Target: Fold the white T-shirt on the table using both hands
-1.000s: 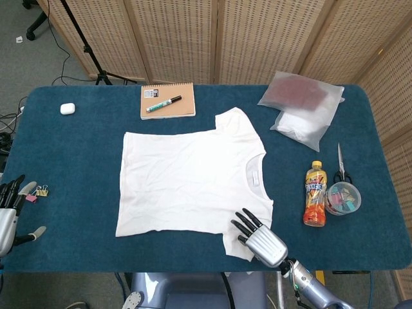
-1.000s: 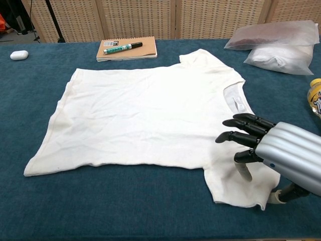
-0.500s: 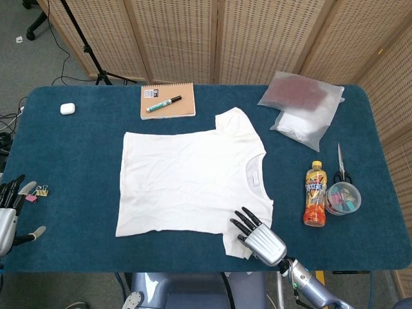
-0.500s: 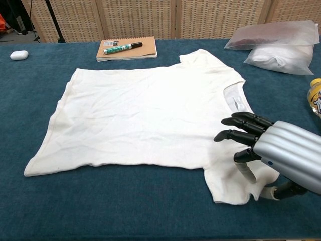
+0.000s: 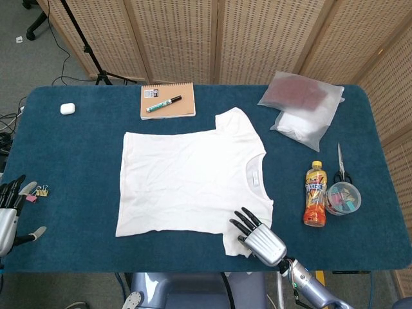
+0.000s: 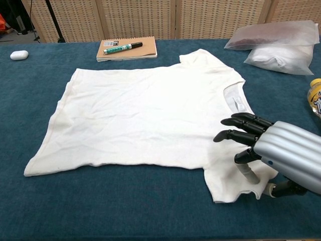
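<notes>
At the far left edge of the tabletop (image 5: 71,167), my left robot hand (image 5: 9,212) waits off the cloth, well apart from the shirt; its fingers look spread with nothing in them, so I read it as released, and it shows in the head view only. Just beside it lie some binder clips (image 5: 38,191), and further back a small white case (image 5: 67,109).

Moving right, the T-shirt (image 5: 187,180) lies flat and spread across the middle of the tabletop, hem toward the left, collar toward the right, one sleeve pointing to the far side and one to the near edge. No fold is made yet: both sleeves are still out and the body is a single layer. Behind it sit a notebook (image 5: 167,100) and a marker (image 5: 163,103) on top.

Right again, my right robot hand (image 6: 281,153) is at the near sleeve (image 6: 233,183). Its fingers (image 6: 241,135) stretch over the cloth, and the sleeve's edge looks bunched under the thumb side, so I judge I am starting to pinch it; whether the cloth is truly caught I cannot tell.

Past the shirt stand a bottle (image 5: 314,203), a cup of clips (image 5: 343,197), scissors (image 5: 340,164) and two plastic bags (image 5: 302,109).

So the task is barely begun: grip the sleeve, bring the left robot hand in, and make every fold.
</notes>
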You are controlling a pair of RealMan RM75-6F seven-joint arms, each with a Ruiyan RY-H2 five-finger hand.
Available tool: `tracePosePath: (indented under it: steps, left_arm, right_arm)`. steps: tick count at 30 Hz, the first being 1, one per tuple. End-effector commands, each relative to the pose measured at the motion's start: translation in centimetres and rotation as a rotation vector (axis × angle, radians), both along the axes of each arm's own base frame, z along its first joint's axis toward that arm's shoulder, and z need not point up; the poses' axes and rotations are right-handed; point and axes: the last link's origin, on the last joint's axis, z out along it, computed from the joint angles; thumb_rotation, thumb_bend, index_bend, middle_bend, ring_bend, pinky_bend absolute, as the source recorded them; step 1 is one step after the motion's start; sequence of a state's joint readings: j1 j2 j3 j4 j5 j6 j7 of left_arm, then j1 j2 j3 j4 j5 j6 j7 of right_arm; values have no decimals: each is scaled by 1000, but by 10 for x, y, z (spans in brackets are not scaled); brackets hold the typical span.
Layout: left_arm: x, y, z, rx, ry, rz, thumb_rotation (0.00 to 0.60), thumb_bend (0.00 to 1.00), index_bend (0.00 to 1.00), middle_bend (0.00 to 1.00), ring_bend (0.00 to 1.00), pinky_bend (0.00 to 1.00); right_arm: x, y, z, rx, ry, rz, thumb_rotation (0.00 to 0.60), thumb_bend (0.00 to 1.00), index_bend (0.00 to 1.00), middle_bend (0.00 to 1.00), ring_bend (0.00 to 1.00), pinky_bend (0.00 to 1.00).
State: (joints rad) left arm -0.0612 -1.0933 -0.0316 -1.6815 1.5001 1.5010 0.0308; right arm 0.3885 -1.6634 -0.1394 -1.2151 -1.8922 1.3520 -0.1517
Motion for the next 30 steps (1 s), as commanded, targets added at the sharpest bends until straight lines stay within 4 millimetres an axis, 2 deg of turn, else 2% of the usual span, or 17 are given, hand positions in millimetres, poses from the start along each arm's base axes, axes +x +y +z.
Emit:
tracePosePath:
  steps: [1,4,8,10,15,23,30]
  left_arm:
    - [1,-1,-2,-14,-4,-11,600,0,0,0,0,0]
    - [2,-5,-10,-52,-3,-48,600,0,0,0,0,0]
    - [0,-12,-30,-127,-14,-90,600,0,3,0,0,0]
    - [-1,-14,-37,-146,-20,-101,600,0,37,0,0,0]
    - [-3,-19,-71,-209,-9,-136,600,0,200,0,0,0]
    - [-3,-21,-113,-259,-17,-171,600,6,315,0,0,0]
    - [3,-10,-133,-252,-42,-186,600,51,338,0,0,0]
  right_arm:
    - [-2,1,2,4,-5,4,600,827,696,192,0,0]
    - [-3,2,6,3,-19,15,600,827,696,192,0,0]
    - [-6,2,12,1,-28,32,600,827,696,192,0,0]
    - [-6,2,13,2,-28,36,600,827,696,192,0,0]
    - [-7,0,17,4,-38,45,600,827,696,192,0,0]
    - [-7,-1,20,10,-64,44,600,827,696,192,0,0]
    - [-11,-5,22,8,-66,34,600,827,696,192,0,0]
